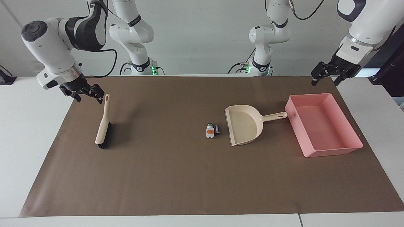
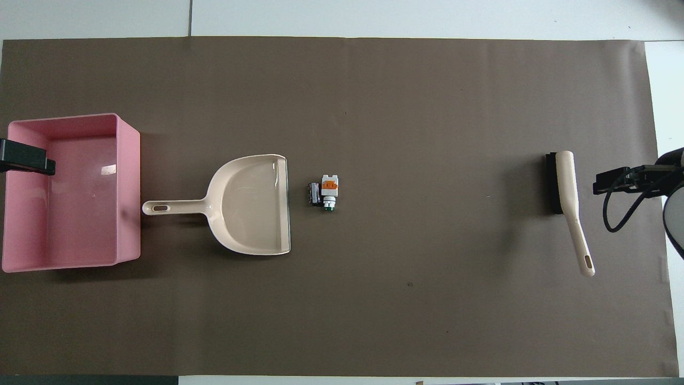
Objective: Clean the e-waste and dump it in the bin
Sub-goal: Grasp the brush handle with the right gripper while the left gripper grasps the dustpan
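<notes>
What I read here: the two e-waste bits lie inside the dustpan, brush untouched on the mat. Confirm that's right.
Wrong on one point. The facing view shows the e-waste bits lying on the brown mat beside the dustpan's open mouth, not inside it. The brush does lie untouched on the mat.

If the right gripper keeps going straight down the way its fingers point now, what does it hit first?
Most likely the brown mat right beside the brush head. The right gripper hangs open next to the brush's head, not squarely over it, though depth is hard to judge, so it might clip the head.
</notes>
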`<state>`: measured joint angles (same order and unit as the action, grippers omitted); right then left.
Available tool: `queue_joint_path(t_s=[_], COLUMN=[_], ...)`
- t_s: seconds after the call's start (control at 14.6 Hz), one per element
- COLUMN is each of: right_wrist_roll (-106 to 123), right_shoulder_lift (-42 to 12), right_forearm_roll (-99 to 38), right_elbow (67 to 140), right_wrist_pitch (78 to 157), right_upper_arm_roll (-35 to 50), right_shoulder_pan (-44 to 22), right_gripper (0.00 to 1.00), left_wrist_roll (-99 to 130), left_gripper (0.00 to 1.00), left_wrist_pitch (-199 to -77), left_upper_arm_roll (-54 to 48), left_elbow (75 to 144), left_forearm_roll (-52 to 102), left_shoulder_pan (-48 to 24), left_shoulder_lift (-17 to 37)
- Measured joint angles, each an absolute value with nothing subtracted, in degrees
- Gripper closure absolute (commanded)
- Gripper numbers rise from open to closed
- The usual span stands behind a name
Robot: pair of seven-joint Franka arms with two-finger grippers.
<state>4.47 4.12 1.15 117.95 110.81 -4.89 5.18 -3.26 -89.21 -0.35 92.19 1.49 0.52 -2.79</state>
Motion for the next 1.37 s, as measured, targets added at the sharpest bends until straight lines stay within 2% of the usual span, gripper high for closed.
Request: queue_joint_path(t_s=[0.21, 0.48, 0.96, 1.23, 1.37], right_wrist_roll=[4.72, 5.86, 8.78, 8.78, 8.78], right_shoulder_lift=[4.04, 4.47, 4.90, 4.99, 5.19], right_forearm_roll=[1.15, 1.15, 1.15, -0.23, -0.91], right_elbow=[128.62, 135.05, 138.81, 138.81, 138.81], right_wrist_pitch=[121.72, 125.28, 128.96, 128.91, 128.90], right_upper_arm_roll=[-4.91, -4.91, -4.90, -4.75, -4.64], right_shoulder_pan=[6.47, 6.85, 9.36, 9.33, 9.30], right_gripper=[0.00, 0.01, 0.02, 0.05, 0.10], left_wrist_roll=[-3.26, -5.49, -30.17, -49.69, -57.25], left_gripper=[0.01, 0.02, 0.02, 0.02, 0.02], left_wrist_pitch=[-89.21, -90.37, -99.96, -107.99, -110.46], left_upper_arm_roll=[-0.35, -0.58, -1.53, -1.62, -1.64], left_elbow=[92.19, 92.28, 99.24, 108.92, 113.04], left_forearm_roll=[1.49, 1.49, 1.63, 1.65, 1.66], left_shoulder_pan=[0.52, 0.41, -5.14, -8.21, -9.92], left_shoulder_lift=[-2.79, -2.80, -2.84, -3.20, -3.24])
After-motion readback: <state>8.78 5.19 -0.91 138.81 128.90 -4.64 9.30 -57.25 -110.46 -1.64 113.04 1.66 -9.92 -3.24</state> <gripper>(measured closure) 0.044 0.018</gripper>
